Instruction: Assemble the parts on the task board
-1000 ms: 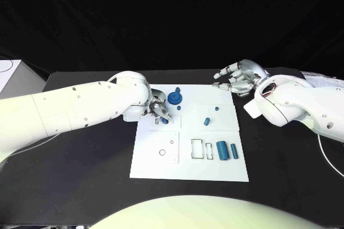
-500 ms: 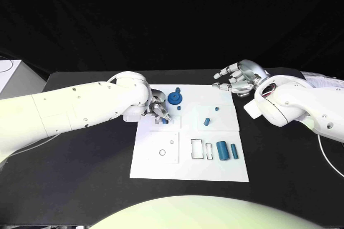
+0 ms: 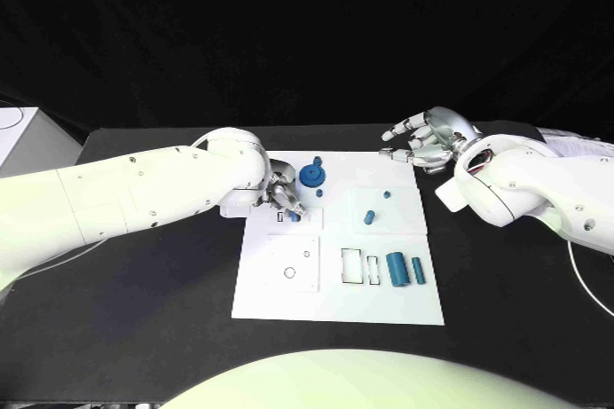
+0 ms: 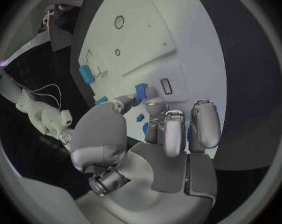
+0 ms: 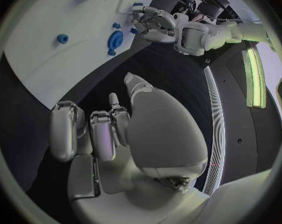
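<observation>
The white task board (image 3: 339, 294) lies in the middle of the table. My left hand (image 3: 283, 196) hovers low over its upper left part and pinches a small blue peg (image 3: 295, 215) (image 4: 141, 89) right beside a small rectangular slot (image 3: 280, 217) (image 4: 166, 86). A blue gear (image 3: 313, 176) (image 5: 115, 40) stands just behind that hand. Small blue pieces (image 3: 387, 194) (image 3: 368, 217) lie to the right, and two blue cylinders (image 3: 398, 268) rest near the board's right edge. My right hand (image 3: 429, 138) (image 5: 110, 129) hangs beyond the board's far right corner, fingers apart and holding nothing.
Outlined recesses (image 3: 350, 264) and a square plate with a round hole (image 3: 290, 271) mark the board's lower half. A white box (image 3: 26, 134) stands at the table's far left edge. Bare black table (image 3: 153, 320) surrounds the board.
</observation>
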You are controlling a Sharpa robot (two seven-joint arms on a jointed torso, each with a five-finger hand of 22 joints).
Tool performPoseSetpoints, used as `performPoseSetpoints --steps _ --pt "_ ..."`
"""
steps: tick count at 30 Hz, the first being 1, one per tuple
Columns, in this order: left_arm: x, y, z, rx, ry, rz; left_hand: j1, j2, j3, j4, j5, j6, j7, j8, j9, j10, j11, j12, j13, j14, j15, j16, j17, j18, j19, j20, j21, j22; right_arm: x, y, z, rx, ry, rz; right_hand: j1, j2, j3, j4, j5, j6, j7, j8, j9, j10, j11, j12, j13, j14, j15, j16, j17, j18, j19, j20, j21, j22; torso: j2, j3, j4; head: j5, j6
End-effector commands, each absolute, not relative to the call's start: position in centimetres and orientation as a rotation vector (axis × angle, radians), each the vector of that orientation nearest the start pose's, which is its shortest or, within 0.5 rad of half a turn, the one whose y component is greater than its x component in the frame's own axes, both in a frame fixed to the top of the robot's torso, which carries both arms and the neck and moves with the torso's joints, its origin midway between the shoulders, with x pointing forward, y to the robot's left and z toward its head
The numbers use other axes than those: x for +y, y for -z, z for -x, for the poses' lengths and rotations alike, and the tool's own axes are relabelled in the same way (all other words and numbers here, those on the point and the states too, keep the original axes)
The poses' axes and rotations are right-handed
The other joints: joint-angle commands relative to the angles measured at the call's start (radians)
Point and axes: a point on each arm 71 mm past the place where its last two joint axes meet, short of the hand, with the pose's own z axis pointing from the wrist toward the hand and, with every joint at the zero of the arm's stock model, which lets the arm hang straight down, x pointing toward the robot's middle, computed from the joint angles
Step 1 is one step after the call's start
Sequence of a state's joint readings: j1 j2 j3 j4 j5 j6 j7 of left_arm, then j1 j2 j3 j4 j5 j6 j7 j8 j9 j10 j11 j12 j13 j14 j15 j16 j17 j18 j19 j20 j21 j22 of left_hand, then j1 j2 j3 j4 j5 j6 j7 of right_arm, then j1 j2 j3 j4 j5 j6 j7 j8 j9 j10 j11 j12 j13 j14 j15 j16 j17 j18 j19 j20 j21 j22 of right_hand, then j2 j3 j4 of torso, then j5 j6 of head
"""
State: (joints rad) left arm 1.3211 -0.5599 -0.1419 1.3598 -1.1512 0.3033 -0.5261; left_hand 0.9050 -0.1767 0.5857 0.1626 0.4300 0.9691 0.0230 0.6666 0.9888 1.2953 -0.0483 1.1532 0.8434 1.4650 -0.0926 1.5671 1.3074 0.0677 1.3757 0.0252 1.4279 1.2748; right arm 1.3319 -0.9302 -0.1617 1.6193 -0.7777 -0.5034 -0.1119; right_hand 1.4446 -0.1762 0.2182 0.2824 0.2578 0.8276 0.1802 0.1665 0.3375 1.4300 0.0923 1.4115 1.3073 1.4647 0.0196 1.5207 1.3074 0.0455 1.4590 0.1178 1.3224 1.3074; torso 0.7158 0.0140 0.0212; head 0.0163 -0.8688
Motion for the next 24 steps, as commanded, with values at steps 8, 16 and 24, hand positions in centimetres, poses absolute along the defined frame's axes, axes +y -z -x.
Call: performPoseSetpoints --steps 8,16,24 --pt "12.13 22.66 -49.56 2.437 0.327 -0.214 -0.011 -0.019 -0.086 0.047 -0.010 0.001 0.001 -0.014 -0.004 -0.001 0.007 0.003 -0.002 0.101 0.002 -0.006 0.248 -0.001 -0.004 0.000 -0.006 0.000 -23.42 16.26 -47.94 1.661 -0.847 -0.540 -0.020 -0.008 -0.002 0.003 -0.015 -0.011 0.003 -0.001 -0.002 -0.010 0.003 -0.007 0.108 0.073 -0.002 -0.009 0.144 0.016 -0.013 0.001 -0.016 0.102 0.000 -0.0008 -0.0003 -0.001 0.000" --pt "12.22 22.61 -49.62 2.427 0.328 -0.205 0.021 -0.009 -0.165 0.123 -0.144 0.004 0.000 -0.019 -0.006 -0.001 0.007 0.007 -0.002 0.101 0.002 -0.006 0.248 0.000 -0.003 0.000 -0.008 0.001 -23.45 16.25 -47.94 1.659 -0.847 -0.541 -0.027 -0.010 -0.007 0.004 -0.019 -0.013 0.003 0.000 -0.002 -0.012 0.004 -0.009 0.107 0.072 -0.002 -0.010 0.142 0.017 -0.015 0.002 -0.020 0.100 0.000 -0.0005 0.0001 -0.002 0.000" --pt "12.48 22.50 -49.63 2.413 0.333 -0.189 0.017 0.005 -0.201 0.129 -0.204 0.005 0.000 -0.021 -0.007 -0.001 0.007 0.008 -0.004 0.101 0.002 -0.005 0.249 0.000 -0.003 0.000 -0.009 0.001 -23.47 16.30 -47.96 1.661 -0.847 -0.541 -0.029 -0.010 -0.008 0.005 -0.019 -0.013 0.003 0.000 -0.002 -0.011 0.004 -0.008 0.108 0.072 -0.001 -0.010 0.142 0.017 -0.015 0.002 -0.020 0.100 0.000 -0.0004 -0.0004 -0.003 0.000"
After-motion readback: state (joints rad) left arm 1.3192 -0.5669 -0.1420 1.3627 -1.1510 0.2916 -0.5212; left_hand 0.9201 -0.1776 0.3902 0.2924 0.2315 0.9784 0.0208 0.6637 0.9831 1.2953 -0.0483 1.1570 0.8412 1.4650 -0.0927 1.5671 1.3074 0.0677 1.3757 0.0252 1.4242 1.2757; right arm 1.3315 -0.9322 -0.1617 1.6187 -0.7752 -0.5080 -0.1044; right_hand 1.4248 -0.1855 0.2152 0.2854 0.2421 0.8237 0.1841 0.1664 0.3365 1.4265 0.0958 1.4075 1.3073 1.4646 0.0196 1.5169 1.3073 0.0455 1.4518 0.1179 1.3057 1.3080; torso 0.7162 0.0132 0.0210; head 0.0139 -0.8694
